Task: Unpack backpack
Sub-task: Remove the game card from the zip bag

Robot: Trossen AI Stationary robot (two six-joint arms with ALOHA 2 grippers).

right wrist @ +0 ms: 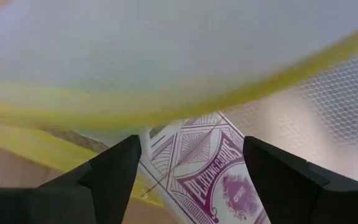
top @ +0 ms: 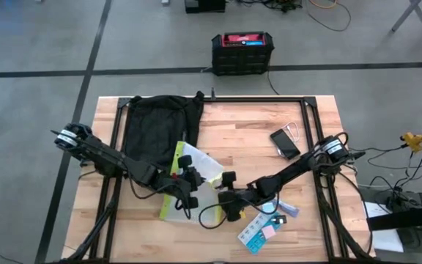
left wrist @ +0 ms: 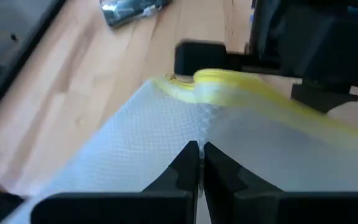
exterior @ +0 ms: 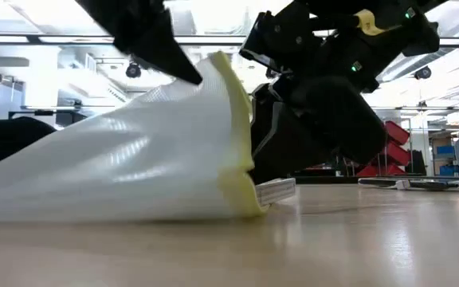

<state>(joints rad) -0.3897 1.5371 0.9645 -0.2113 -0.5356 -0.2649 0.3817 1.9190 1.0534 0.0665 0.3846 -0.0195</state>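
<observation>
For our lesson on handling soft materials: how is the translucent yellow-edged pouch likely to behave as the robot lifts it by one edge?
The pouch will probably flop: pinched by the left gripper, it drapes from the raised edge down to the table. It looks thin and light, and a card box shows in its open mouth. The smooth plastic may slip. The right gripper is open close to it.

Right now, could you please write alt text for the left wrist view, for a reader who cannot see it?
The left gripper, fingers closed, pinches a translucent mesh pouch with a yellow zip edge over the wooden table. Beyond the pouch the right gripper sits close against the yellow edge, and a phone lies farther off.
</observation>
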